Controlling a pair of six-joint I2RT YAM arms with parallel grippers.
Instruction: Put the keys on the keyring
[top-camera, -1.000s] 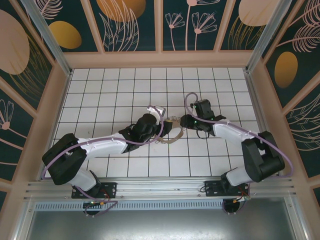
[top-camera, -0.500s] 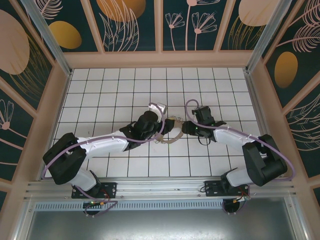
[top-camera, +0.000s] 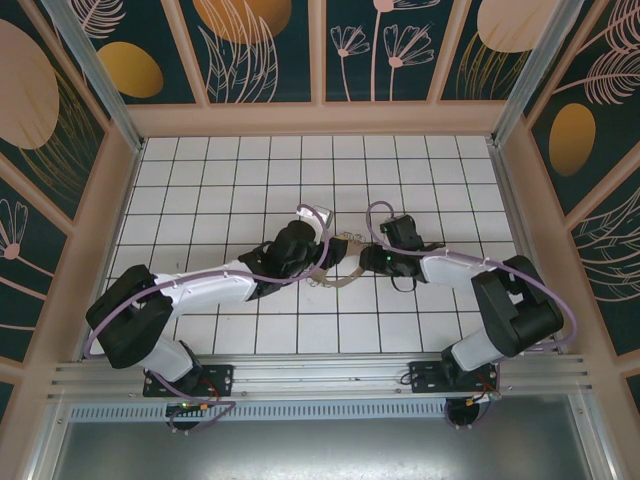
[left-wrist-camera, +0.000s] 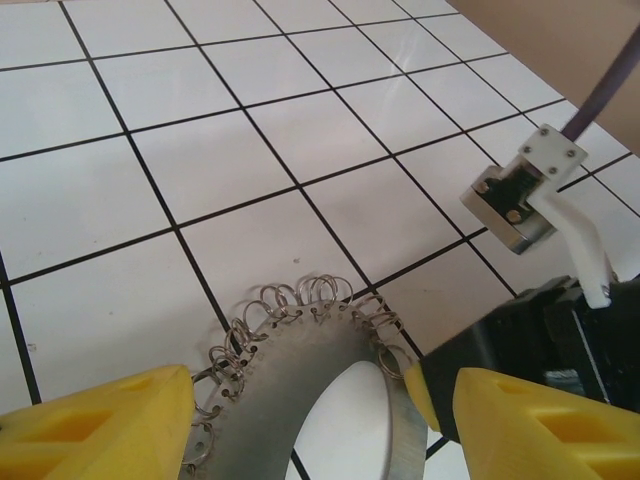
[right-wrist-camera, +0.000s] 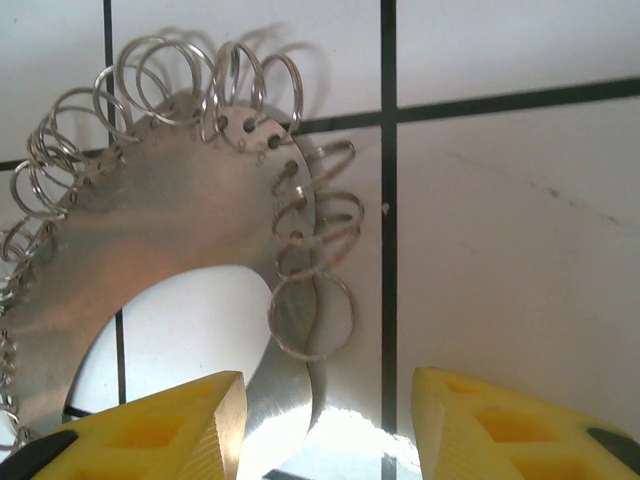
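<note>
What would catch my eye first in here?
The left arm and right arm meet at the middle of the white tiled table, over the keyring. Close up it is a flat metal ring fringed with small wire loops, its rim between the yellow fingers of the right gripper. Dark walls painted with golden discs stand around.

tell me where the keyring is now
Top view: the keyring lies on the tiles near mid-table, between the left end effector and right end effector.
</note>
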